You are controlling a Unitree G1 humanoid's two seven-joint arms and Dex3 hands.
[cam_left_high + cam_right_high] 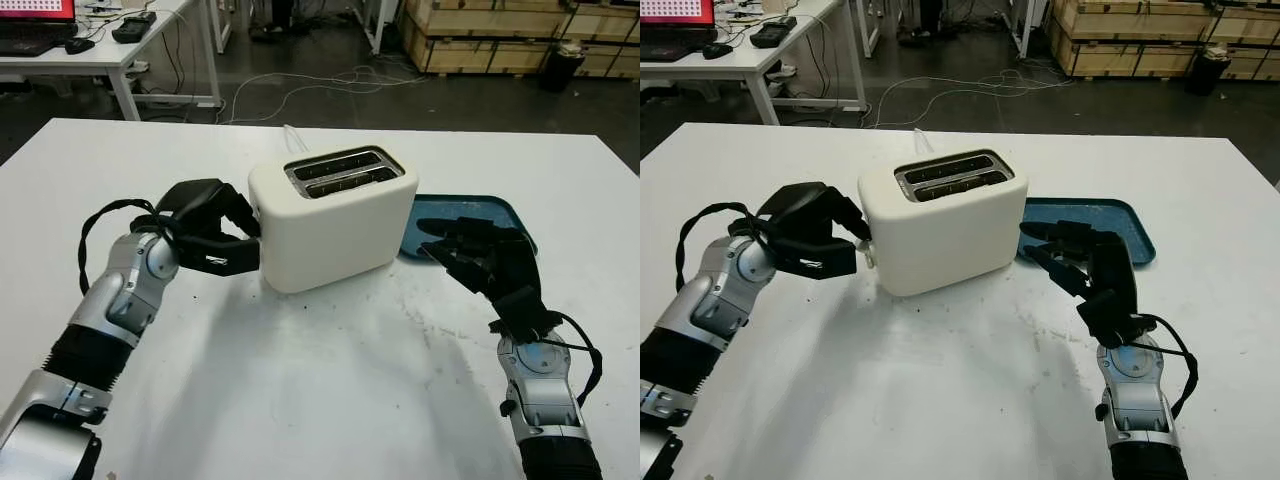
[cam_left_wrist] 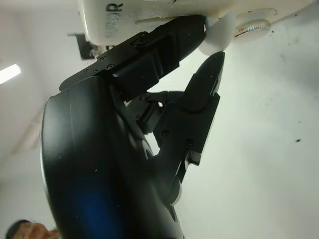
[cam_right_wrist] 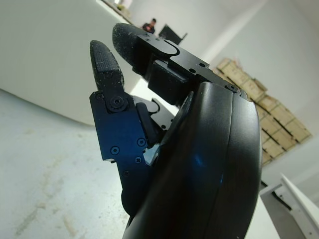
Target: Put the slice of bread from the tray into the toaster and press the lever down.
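A cream two-slot toaster (image 1: pixel 335 225) stands mid-table, and its slots (image 1: pixel 340 170) look dark inside. My left hand (image 1: pixel 235 240) is against the toaster's left end. In the left wrist view one finger (image 2: pixel 164 45) lies over the white lever knob (image 2: pixel 218 36) and the thumb tip (image 2: pixel 209 74) sits just under it. The blue tray (image 1: pixel 500 212) lies right of the toaster, with no bread showing on its visible part. My right hand (image 1: pixel 455 250) hovers open at the tray's near left corner, beside the toaster's right end, holding nothing.
A white cord (image 1: pixel 292 135) runs off behind the toaster. The white table (image 1: pixel 330 380) is bare in front of me. Beyond its far edge stand a desk with a laptop (image 1: pixel 35 20), floor cables (image 1: pixel 330 85) and wooden crates (image 1: pixel 500 35).
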